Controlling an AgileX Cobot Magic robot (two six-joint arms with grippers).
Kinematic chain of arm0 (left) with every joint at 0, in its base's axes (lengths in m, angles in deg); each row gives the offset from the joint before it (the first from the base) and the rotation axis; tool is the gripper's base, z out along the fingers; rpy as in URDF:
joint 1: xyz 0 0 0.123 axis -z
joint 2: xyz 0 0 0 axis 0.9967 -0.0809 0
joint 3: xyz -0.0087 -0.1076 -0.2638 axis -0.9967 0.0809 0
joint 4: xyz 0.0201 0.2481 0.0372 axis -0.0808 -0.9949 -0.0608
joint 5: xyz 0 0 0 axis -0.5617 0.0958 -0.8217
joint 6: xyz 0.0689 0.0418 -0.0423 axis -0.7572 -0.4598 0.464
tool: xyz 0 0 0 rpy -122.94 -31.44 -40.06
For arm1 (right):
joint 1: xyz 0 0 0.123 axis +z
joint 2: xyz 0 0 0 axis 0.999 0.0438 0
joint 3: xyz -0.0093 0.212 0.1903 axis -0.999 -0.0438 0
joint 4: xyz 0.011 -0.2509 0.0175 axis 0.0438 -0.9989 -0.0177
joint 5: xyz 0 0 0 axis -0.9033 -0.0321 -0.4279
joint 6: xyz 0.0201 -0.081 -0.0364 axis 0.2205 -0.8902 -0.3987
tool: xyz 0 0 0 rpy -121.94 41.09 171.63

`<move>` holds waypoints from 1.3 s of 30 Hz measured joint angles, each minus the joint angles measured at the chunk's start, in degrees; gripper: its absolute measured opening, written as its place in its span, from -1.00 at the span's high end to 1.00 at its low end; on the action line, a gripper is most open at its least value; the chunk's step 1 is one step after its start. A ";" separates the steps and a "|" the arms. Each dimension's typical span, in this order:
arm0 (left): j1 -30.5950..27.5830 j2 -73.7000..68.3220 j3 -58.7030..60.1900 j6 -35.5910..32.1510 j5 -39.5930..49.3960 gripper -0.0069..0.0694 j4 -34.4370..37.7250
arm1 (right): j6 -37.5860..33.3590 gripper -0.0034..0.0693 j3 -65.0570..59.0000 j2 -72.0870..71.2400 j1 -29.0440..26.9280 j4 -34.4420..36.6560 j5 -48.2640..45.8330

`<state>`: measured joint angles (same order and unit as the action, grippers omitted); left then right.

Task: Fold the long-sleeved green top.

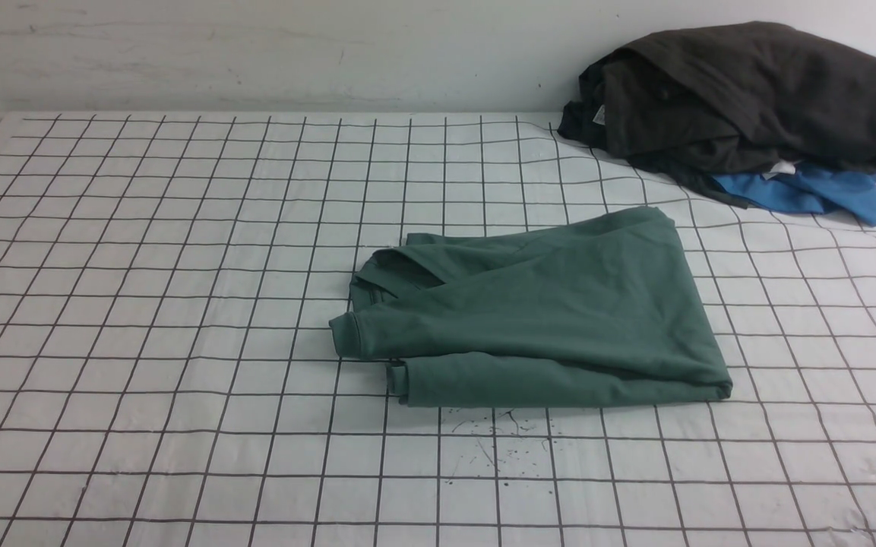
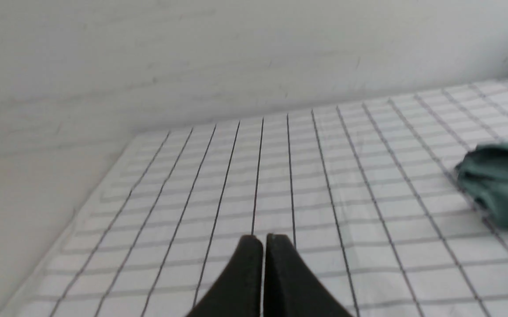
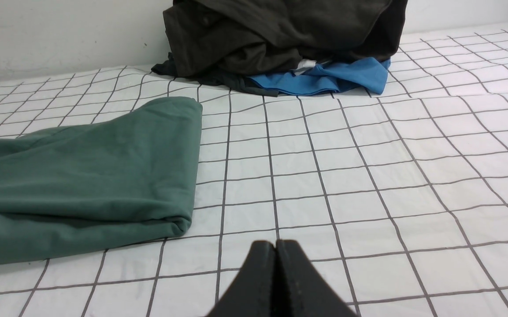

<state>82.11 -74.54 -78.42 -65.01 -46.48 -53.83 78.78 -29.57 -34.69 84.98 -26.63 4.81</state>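
The green long-sleeved top (image 1: 544, 311) lies folded into a compact block at the middle of the gridded table, two cuffed sleeve ends at its left side; its logo is hidden. It also shows in the left wrist view (image 2: 500, 185) and in the right wrist view (image 3: 82, 176). Neither arm shows in the front view. My left gripper (image 2: 262, 240) is shut and empty, over bare table well left of the top. My right gripper (image 3: 276, 243) is shut and empty, over bare table just right of the top's folded corner.
A dark brown-black garment (image 1: 749, 91) is piled on a bright blue garment (image 1: 810, 194) at the back right corner, also in the right wrist view (image 3: 280, 35). A white wall (image 1: 255, 53) runs behind the table. Ink specks (image 1: 502, 441) mark the cover in front of the top.
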 joint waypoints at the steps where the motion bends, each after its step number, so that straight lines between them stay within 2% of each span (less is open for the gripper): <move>1: -0.06 0.00 2.01 0.00 0.07 0.84 0.07 | 0.00 0.94 0.00 0.00 0.00 0.00 0.00; 7: 2.50 0.00 2.89 2.68 5.62 0.84 -0.18 | 0.00 0.94 0.00 0.00 0.00 -0.15 -0.06; 11: 4.02 0.00 2.89 3.49 5.67 0.84 -0.23 | 0.00 0.94 0.00 0.00 0.00 -0.15 -0.06; 25: 1.17 0.00 2.89 5.01 5.67 0.84 -0.23 | 0.00 0.94 0.00 0.00 0.00 -0.15 -0.06; 39: 1.11 0.00 2.89 5.01 5.67 0.84 -0.26 | 0.00 0.94 0.04 0.00 0.00 -0.15 -0.06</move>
<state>83.22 -74.54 -75.53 -60.00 -40.82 -54.09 78.78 -29.53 -34.69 84.98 -26.78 4.76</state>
